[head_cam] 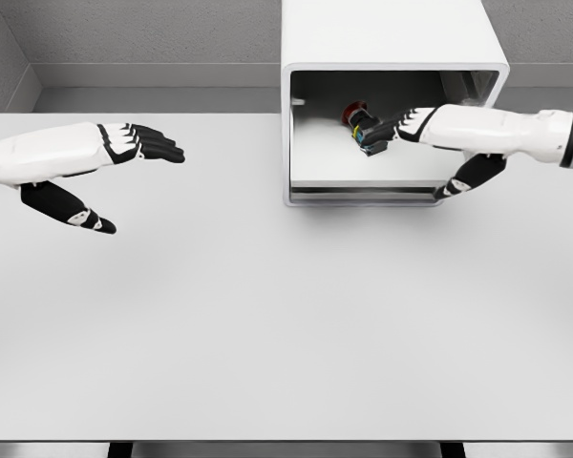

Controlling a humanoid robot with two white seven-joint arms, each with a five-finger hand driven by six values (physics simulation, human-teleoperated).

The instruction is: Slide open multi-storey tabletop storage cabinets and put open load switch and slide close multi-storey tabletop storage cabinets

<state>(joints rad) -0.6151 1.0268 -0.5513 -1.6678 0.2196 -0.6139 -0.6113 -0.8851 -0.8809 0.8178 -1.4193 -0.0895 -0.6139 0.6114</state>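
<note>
Right hand [430, 129]: reaching from the right edge into the open cabinet, fingertips closed around the load switch, thumb hanging lower, outside the drawer's right front corner
Load switch [363, 124]: small block with a red knob at the rear and blue, yellow and green marks on its body; inside the drawer, toward the back middle, pinched at the fingertips; resting on the floor or held just above it, cannot tell
Drawer [310, 162]: pale floor inside the cabinet's open front, cabinet's right wall crossed by the wrist
Cabinet [382, 33]: white box at the rear of the table, around the drawer
Left hand [124, 157]: hovering over the table's left side, fingers straight and spread from the thumb, holding nothing, well apart from the cabinet
Table [286, 324]: plain white surface
</note>
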